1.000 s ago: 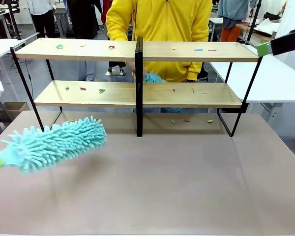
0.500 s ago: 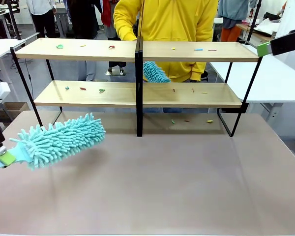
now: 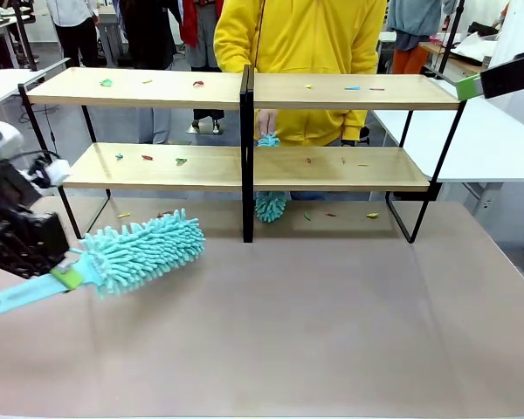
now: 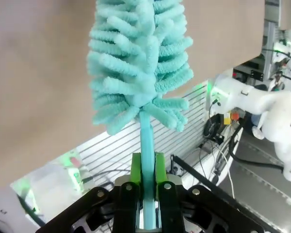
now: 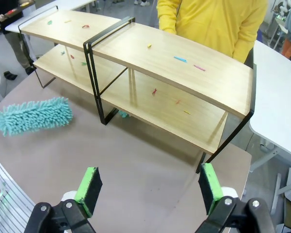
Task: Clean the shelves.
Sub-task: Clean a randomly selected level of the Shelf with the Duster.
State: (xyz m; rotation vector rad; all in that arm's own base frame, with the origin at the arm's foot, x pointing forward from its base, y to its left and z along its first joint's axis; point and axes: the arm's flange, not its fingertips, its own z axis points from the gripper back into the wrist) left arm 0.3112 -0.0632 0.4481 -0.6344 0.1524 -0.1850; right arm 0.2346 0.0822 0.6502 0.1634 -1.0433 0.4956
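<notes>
Left gripper [image 4: 146, 171] clamped on duster [image 3: 144, 249] handle, head toward 2 o'clock, near shelves [image 3: 410, 92]; right gripper [image 5: 149, 187] jaws apart.

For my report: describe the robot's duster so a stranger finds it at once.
Before the shelves' left half, over the tabletop, is a long turquoise duster. Its handle sits in the left gripper, unlike the person's duster by the centre post.

Wide two-tier shelves [image 3: 358, 170] of light wood on a thin black frame stand upright at 12 o'clock on the surface [image 3: 332, 305]. Small coloured scraps [image 3: 181, 161] dot both boards.
</notes>
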